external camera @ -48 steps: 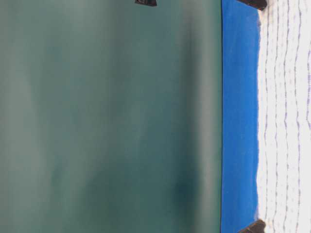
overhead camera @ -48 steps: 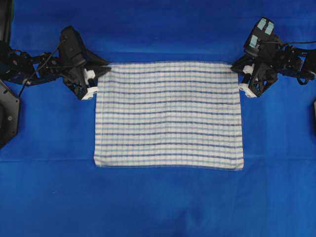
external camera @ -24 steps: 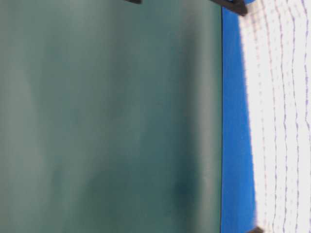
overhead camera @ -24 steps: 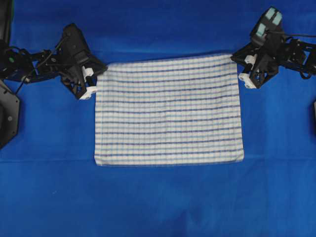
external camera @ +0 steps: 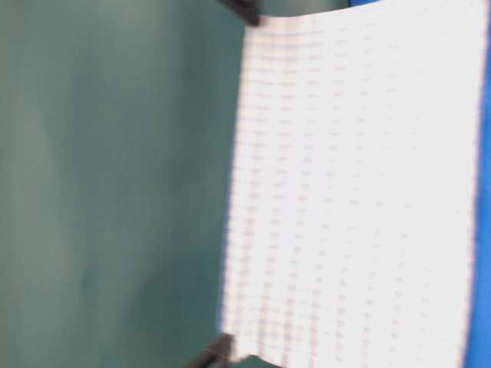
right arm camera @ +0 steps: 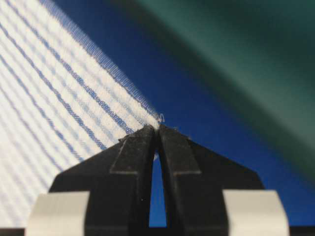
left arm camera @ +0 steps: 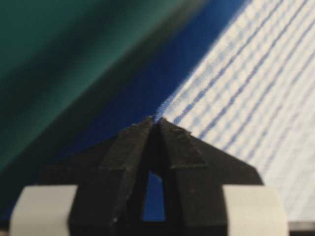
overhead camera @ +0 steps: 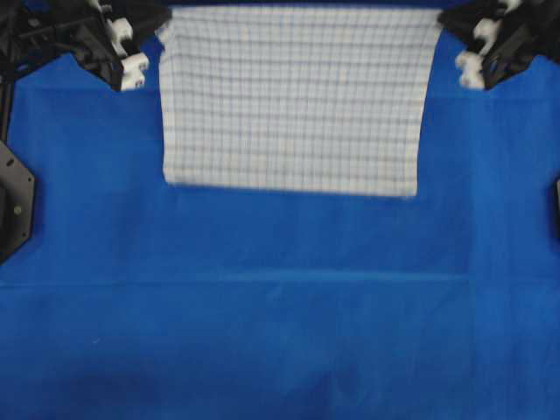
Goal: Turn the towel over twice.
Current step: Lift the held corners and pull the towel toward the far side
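Towel [overhead camera: 293,101]: the job's one item; white w/ thin blue stripes, held up off the blue sheet [overhead camera: 280,306] by two corners, stretched btwn the arms.
L gripper [left arm camera: 156,123]: jaws pressed together on one upper corner of the towel; wrist view shows the cloth tip caught right at the fingertips. Seen overhead at [overhead camera: 131,39], at the towel's left corner.
R gripper [right arm camera: 158,127]: jaws also pinched tight, frayed corner threads poking out just above the tips. Overhead at [overhead camera: 477,44], at the towel's right corner.
Why corners: a pinch at each end of one edge keeps that edge taut, so the cloth hangs as a flat panel instead of bunching; prob the easiest way to flip a limp rectangle.
Towel pose: overhead, top edge sits near the far side of the view; lower edge hangs free, over the sheet. Table-level view [external camera: 353,192] shows it as a broad raised panel, blurred, one long edge high & the rest sloping back twd the table.
Face showing: overhead the faint checked side faces the cam; wrist views show the bolder striped side.
Blue sheet: covers the table, a few soft creases, bare in the near half.
Stage (judgement): mid-flip, cloth lifted but not laid back down; can't tell which of the two turns.
Risk: thin pinch at the very tip, esp. R; a corner could slip if the arms pull further apart.
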Tool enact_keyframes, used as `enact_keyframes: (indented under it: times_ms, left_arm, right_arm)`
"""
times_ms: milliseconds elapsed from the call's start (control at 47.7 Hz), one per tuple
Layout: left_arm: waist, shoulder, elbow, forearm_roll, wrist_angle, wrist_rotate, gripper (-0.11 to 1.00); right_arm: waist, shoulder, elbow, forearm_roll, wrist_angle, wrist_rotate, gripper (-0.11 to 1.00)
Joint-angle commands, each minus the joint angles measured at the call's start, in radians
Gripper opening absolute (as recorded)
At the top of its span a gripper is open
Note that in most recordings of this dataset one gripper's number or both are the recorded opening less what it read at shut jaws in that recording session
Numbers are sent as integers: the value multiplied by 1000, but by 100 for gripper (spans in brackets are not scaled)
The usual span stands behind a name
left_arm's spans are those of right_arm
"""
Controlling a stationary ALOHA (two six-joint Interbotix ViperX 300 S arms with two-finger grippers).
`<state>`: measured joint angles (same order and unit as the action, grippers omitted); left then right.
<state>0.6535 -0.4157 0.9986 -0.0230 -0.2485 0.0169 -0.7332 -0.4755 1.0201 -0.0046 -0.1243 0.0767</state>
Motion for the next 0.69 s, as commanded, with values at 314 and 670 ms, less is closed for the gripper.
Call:
enact_keyframes:
  times_ms: [314,670]
  left_arm:
    - [57,-21,-123,-2,-92,0,3]
    - [52,-29,-158,-2,-25,0,3]
  right_arm:
    - [-64,-195,-179,-83,175,-2,5]
    - [-60,-224,-179,-83,219,11,5]
